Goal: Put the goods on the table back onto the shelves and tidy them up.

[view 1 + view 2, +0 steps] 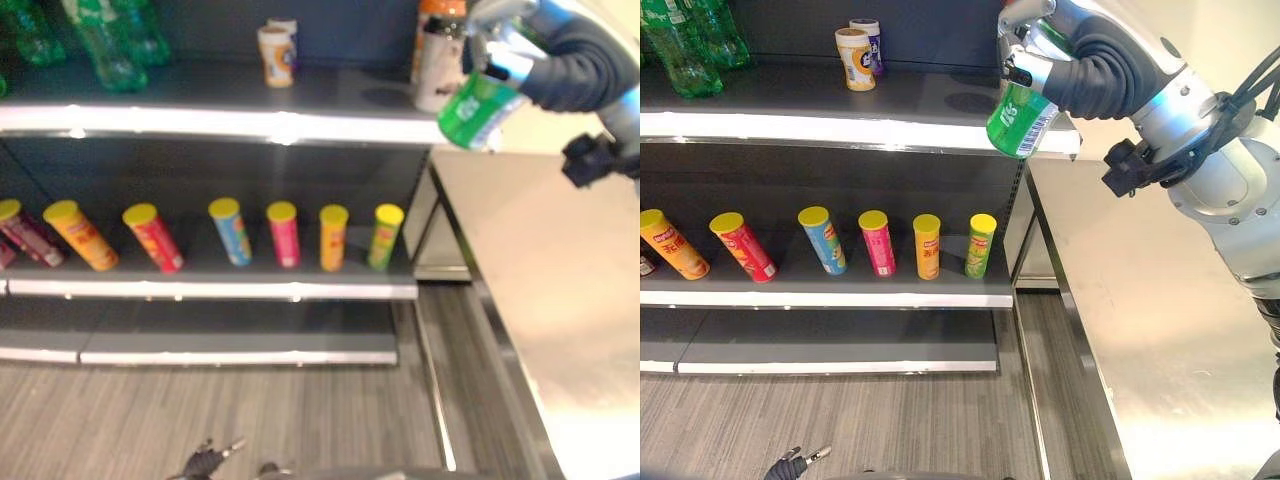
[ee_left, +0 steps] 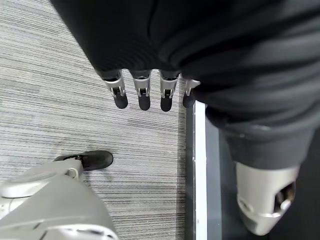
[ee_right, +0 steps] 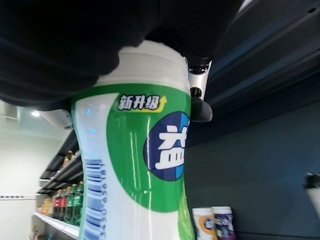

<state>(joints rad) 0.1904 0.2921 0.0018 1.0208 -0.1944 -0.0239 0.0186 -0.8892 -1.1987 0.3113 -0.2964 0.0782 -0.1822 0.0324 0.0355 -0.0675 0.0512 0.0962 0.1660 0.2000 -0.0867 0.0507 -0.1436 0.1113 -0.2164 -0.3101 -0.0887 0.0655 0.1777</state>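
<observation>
One green-and-white bottle (image 1: 1020, 122) sits clamped in my right hand (image 1: 1065, 62), fingers (image 3: 200, 107) curled round its upper part, so the body hangs below them, tilted, just over the front edge of the top shelf (image 1: 820, 125). Beyond the fingers on that shelf stand two small jars (image 1: 859, 52), and further off, green drink bottles (image 1: 685, 45). One shelf down, a row of yellow-lidded tubes (image 1: 880, 243) stands upright. The steel table (image 1: 1140, 330) lies beneath my forearm. My left hand (image 2: 150, 85) hangs over the grey floor (image 2: 60, 90), fingers straight and slightly apart, holding nothing.
</observation>
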